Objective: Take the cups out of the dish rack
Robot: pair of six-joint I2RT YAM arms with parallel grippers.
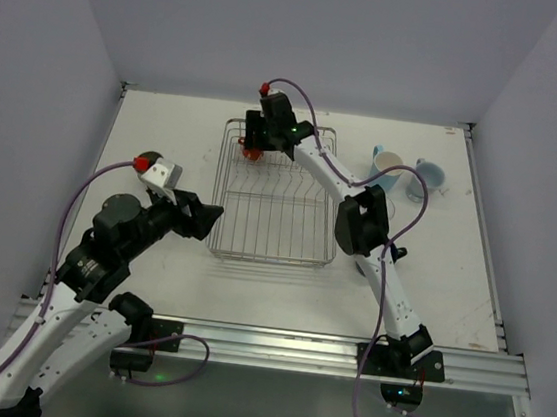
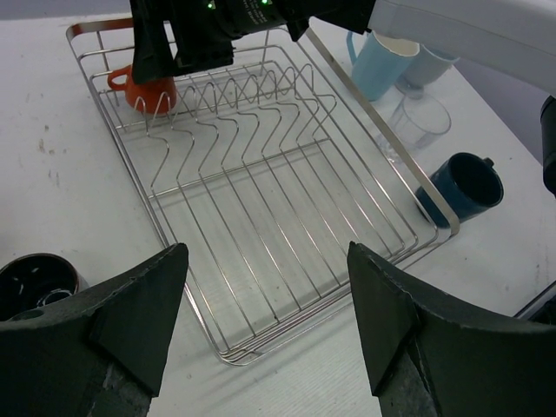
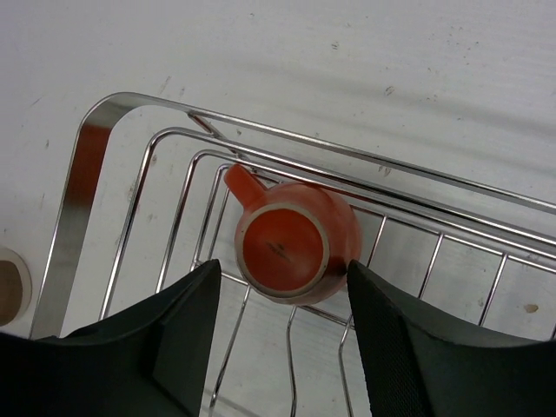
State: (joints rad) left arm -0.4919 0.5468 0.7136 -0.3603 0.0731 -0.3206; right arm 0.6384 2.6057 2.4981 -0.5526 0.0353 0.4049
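Observation:
The silver wire dish rack point(image 1: 256, 228) lies mid-table. An orange mug point(image 1: 253, 152) stands upside down in its far left corner, also in the left wrist view point(image 2: 143, 87) and the right wrist view point(image 3: 295, 248). My right gripper point(image 3: 282, 295) is open just above that mug, with one finger on each side. It also shows in the top view point(image 1: 256, 141). My left gripper point(image 2: 265, 321) is open and empty over the table by the rack's near left corner point(image 1: 202, 218). Two light blue mugs point(image 1: 387, 168) point(image 1: 429, 175) stand right of the rack.
A clear glass point(image 2: 420, 122) and a dark blue mug point(image 2: 465, 184) stand on the table just outside the rack's right rail point(image 2: 382, 130). A dark cup point(image 2: 35, 278) stands left of the rack. A cream round object point(image 3: 9, 287) shows at the right wrist view's left edge.

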